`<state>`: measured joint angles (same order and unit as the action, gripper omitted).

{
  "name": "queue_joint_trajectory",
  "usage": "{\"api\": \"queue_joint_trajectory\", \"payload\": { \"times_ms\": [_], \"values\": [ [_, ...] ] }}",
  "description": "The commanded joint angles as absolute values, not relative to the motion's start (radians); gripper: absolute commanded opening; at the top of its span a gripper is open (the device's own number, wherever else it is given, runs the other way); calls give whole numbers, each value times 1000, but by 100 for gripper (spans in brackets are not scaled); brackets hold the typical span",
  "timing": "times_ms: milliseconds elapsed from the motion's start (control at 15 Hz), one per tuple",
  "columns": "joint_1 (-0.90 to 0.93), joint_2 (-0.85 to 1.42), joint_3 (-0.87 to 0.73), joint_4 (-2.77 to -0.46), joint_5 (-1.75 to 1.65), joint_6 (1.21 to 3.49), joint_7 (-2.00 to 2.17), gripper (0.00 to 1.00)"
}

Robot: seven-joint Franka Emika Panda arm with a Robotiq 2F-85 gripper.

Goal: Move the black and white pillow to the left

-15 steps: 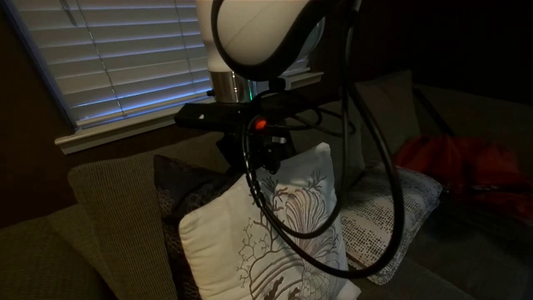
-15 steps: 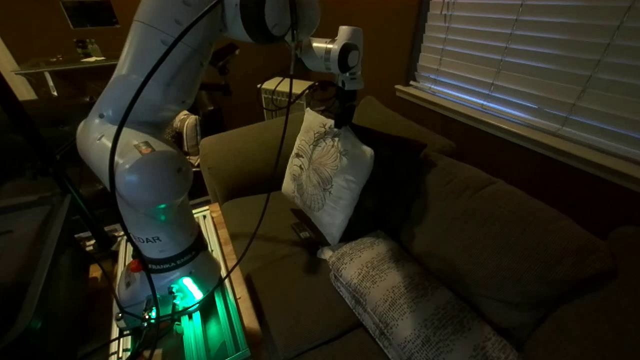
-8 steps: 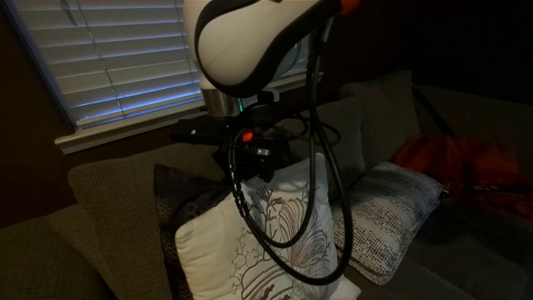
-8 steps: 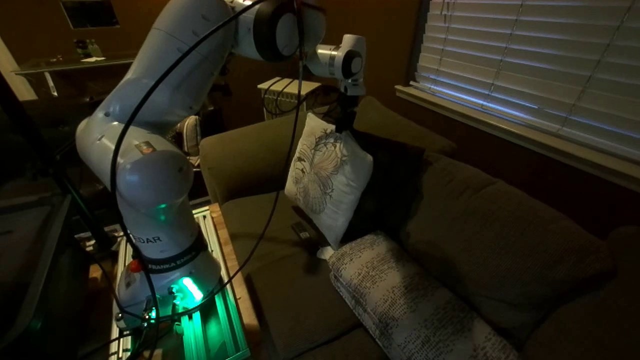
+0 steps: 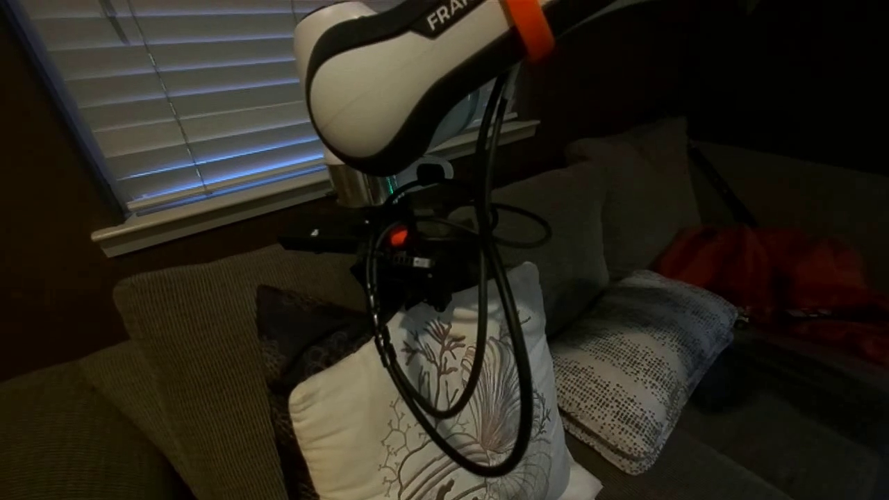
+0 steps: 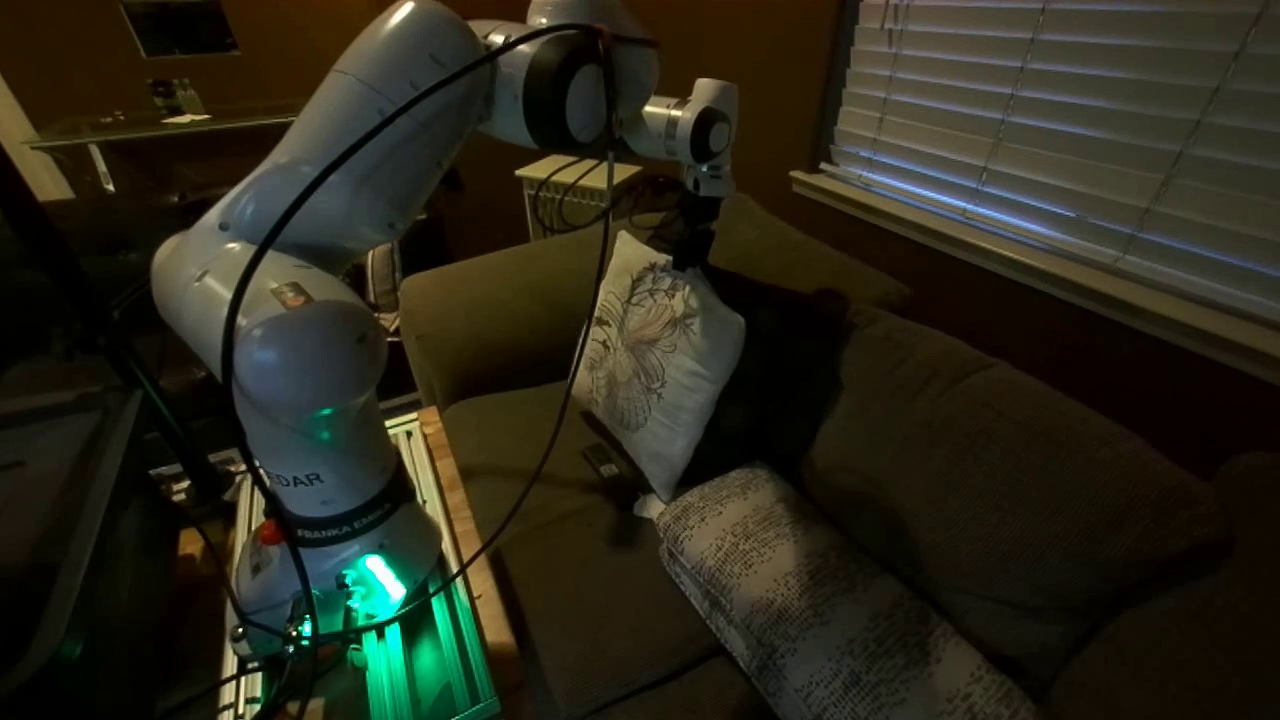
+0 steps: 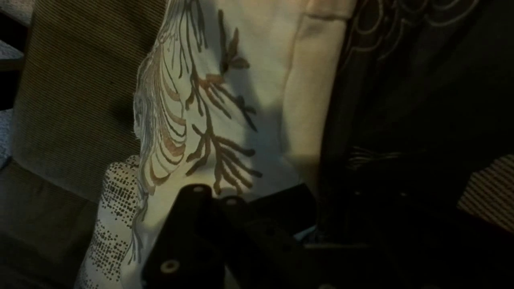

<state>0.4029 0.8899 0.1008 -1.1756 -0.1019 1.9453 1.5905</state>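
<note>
"One embroidered white pillow (image 6: 662,365) in the gripper (image 6: 689,262)?"
"Yes, pinched at its upper edge."
"Where exactly?"
"Tilted over the couch (image 6: 600,590), in front of the dark pillow (image 5: 305,337), beside the speckled pillow (image 5: 639,368)."

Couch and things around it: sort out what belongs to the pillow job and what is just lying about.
Belongs to the job:
patterned white pillow, most likely the one meant
pincer, at that pillow's upper edge

Just lying about:
speckled pillow, though "black and white" could fit it too
dark pillow
remote control, by its look
red cloth
</note>
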Motion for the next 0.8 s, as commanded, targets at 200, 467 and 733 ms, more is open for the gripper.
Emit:
{"api": "queue_joint_trajectory", "payload": {
  "times_ms": [200, 467, 733],
  "values": [
    [417, 949, 87, -999, -64, 1806, 1581, 6],
    [418, 970, 85, -929, -62, 1748, 1580, 45],
    [420, 984, 82, -843, -62, 1688, 1585, 73]
  ]
}}
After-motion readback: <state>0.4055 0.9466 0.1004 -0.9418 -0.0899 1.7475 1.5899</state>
